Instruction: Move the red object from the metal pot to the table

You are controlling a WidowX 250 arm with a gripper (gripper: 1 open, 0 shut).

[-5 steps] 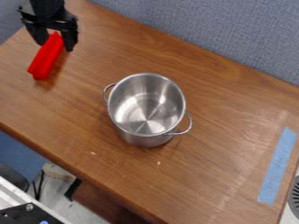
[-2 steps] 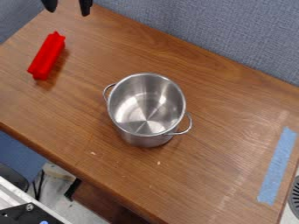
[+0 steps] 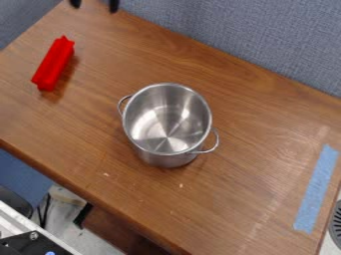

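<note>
A brown wood-grain counter point(image 3: 253, 110) fills most of the frame, running as a slanted slab from the upper left down to the lower right. Behind its far edge stands a grey-blue wall point(image 3: 253, 30). A strip of blue tape point(image 3: 314, 187) lies on the wood near the right edge of the frame, angled along the counter's side.

Near the middle of the frame sits the metal pot point(image 3: 168, 124), upright, shiny and round, with a small loop handle at its left rim and another at its lower right rim (its inside shows only bare steel and reflections).

The red block point(image 3: 54, 63) lies flat on the counter in the upper left of the frame, well apart from the pot, its long side running slightly tilted from upper right to lower left.

At the very top edge, upper left, only two dark tips of the gripper point(image 3: 95, 4) poke into view, above the block and not touching it; they stand apart with a gap between them, holding nothing.
</note>
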